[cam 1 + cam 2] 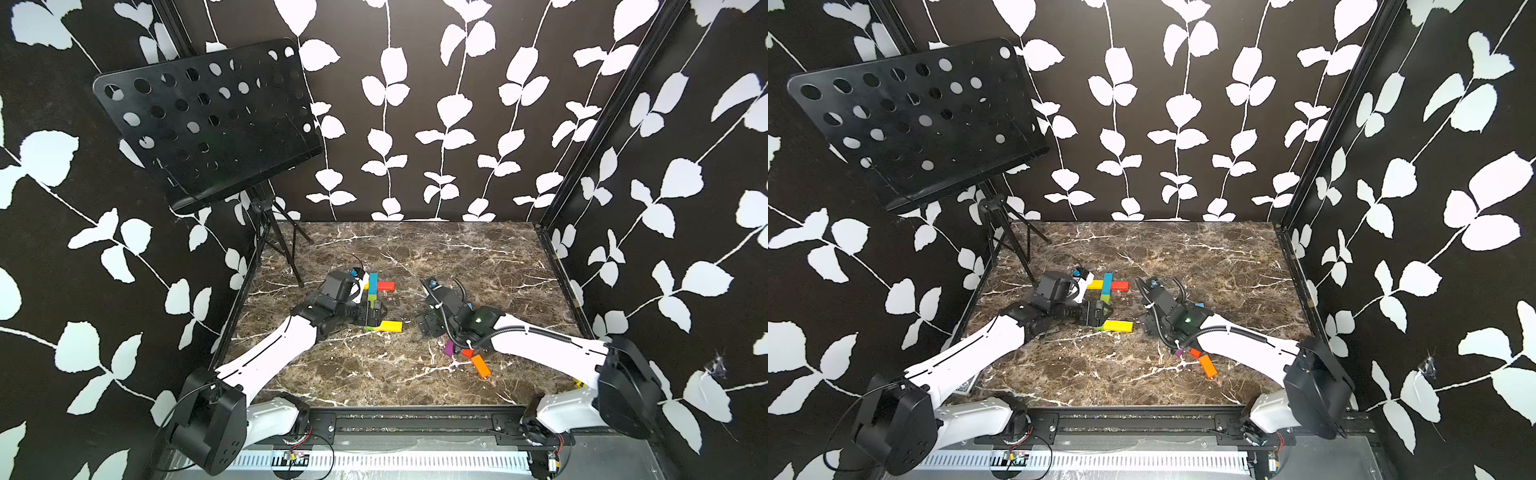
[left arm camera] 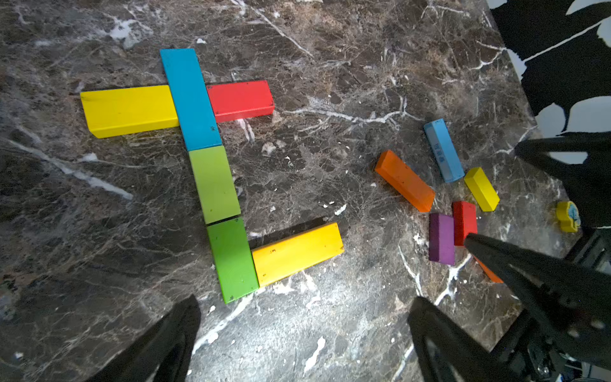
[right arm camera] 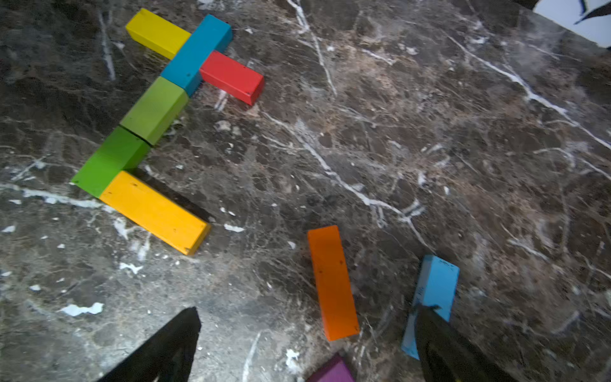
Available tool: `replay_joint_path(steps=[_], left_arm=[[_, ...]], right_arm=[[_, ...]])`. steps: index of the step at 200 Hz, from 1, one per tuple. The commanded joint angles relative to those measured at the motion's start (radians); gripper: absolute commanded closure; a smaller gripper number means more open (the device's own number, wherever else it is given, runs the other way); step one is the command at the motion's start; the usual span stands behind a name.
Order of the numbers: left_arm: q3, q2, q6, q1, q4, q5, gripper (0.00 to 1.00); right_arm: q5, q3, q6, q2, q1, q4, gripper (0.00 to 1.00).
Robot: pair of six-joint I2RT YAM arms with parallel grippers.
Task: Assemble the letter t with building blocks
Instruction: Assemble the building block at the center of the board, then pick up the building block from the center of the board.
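The letter t (image 2: 211, 165) lies flat on the desk (image 1: 457, 257), left of its middle and roughly halfway between the front and rear edges. Its stem runs blue block (image 2: 190, 99), light green block (image 2: 216, 191), dark green block (image 2: 233, 258). A yellow crossbar block (image 2: 129, 110) and a red crossbar block (image 2: 239, 101) butt against the blue one, and a longer yellow foot (image 2: 297, 253) points off from the dark green end. The shape looks complete to me, though the foot sits a little askew and a thin dark seam shows between the two greens.

The left gripper (image 2: 305, 299) hangs low over the foot end of the figure, jaws spread wide and empty. The right gripper (image 3: 306, 307) is likewise wide apart and holds nothing. It hovers over the loose blocks toward the right front corner: an orange block (image 3: 332, 281) lying on the desk, a light blue block (image 3: 433, 297) partly behind one fingertip, and further along a purple block (image 2: 441, 238) touching a short red block (image 2: 464, 221), with a short yellow block (image 2: 481, 188) just beside.

The main risk is the left arm. Nothing binds the pieces — they only abut — so a fingertip that drags while pulling away could push the dark green block or the foot out of line and spoil the letter. On the other side the loose blocks are crowded, so jaws closing on one could catch or flick its neighbour, most likely the purple and red pair. The two arms are also near each other, so a sweep by either toward the middle could bump the other — or the figure.
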Motion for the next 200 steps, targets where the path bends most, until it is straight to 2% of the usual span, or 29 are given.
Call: replay_joint_path(steps=[1, 11, 21, 39, 57, 94, 109, 132, 159, 200], left_arm=[[0.019, 0.001, 0.016, -0.037, -0.025, -0.043, 0.01], [0.017, 0.01, 0.01, -0.05, -0.01, -0.043, 0.01], [0.015, 0.014, 0.004, -0.062, 0.008, -0.038, 0.01], [0.016, 0.028, -0.008, -0.076, 0.023, -0.035, 0.01], [0.027, 0.038, -0.013, -0.087, 0.012, -0.036, 0.01], [0.017, 0.038, -0.029, -0.09, 0.01, -0.032, 0.01], [0.02, 0.044, -0.025, -0.09, -0.007, -0.03, 0.01], [0.015, 0.041, -0.017, -0.091, -0.016, -0.033, 0.01], [0.021, 0.041, -0.01, -0.091, -0.023, -0.037, 0.01], [0.029, 0.038, -0.013, -0.092, -0.032, -0.039, 0.01]], right_arm=[[0.129, -0.039, 0.06, -0.053, -0.017, -0.021, 0.01], [0.142, -0.066, 0.095, -0.072, -0.029, -0.031, 0.01], [0.128, -0.116, 0.112, -0.095, -0.043, 0.017, 0.08], [0.147, -0.216, 0.171, -0.142, -0.073, 0.102, 0.12], [0.059, -0.251, 0.176, -0.164, -0.115, 0.127, 0.03], [-0.085, -0.163, 0.05, -0.028, -0.126, 0.082, 0.04], [-0.093, -0.149, 0.046, 0.02, -0.127, 0.1, 0.05], [-0.077, -0.122, 0.029, 0.102, -0.127, 0.116, 0.13], [-0.047, -0.066, 0.001, 0.198, -0.128, 0.12, 0.18], [-0.101, -0.013, -0.025, 0.292, -0.141, 0.147, 0.22]])
